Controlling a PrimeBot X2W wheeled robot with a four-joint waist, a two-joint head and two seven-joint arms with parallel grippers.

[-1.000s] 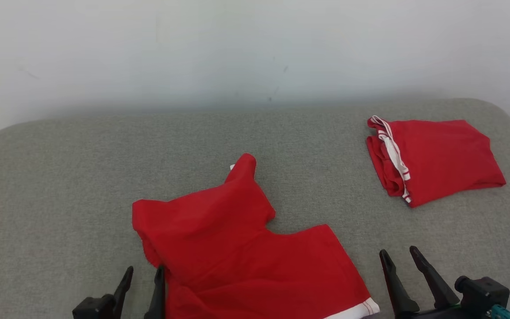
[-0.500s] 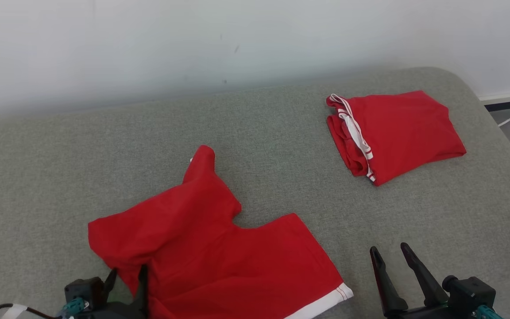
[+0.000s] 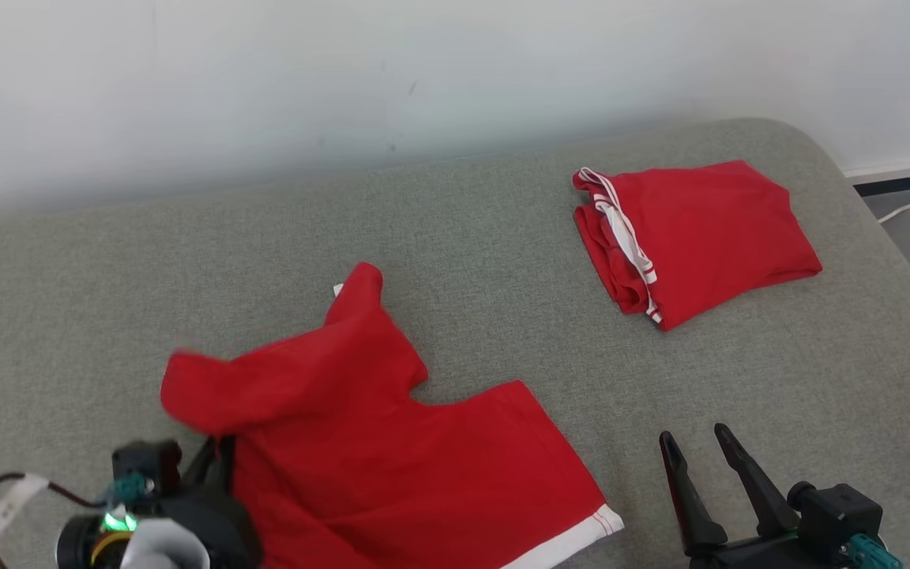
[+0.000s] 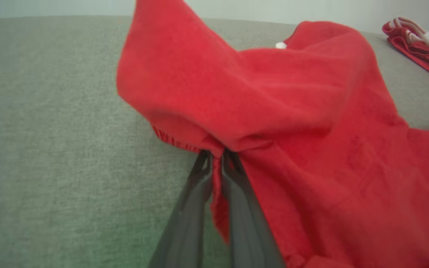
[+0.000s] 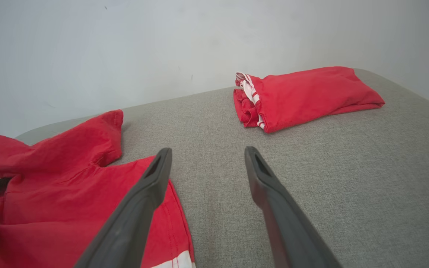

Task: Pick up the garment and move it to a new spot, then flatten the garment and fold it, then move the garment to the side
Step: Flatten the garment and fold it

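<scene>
The left gripper [image 4: 216, 160] has its two fingers pressed together on a pinch of red cloth at the near left edge of the loose garment [image 3: 392, 458]. Half a second ago that edge lay flat. Now it stands up in a raised ridge above the fingers, so the grasp seems to have taken and the lift has yet to begin. Most of the garment is spread on the grey cushion [image 3: 502, 237], so the move to a new spot has yet to start. How many layers the fingers caught I cannot tell, since the fold hides them. The right gripper [image 3: 693, 435] hovers over bare cushion just beside the garment's white-trimmed hem, fingers spread and holding nothing. By count there are two grippers, one cushion and two red garments: the loose one, and a folded garment [image 3: 708, 229] lying well apart at the far right.
</scene>
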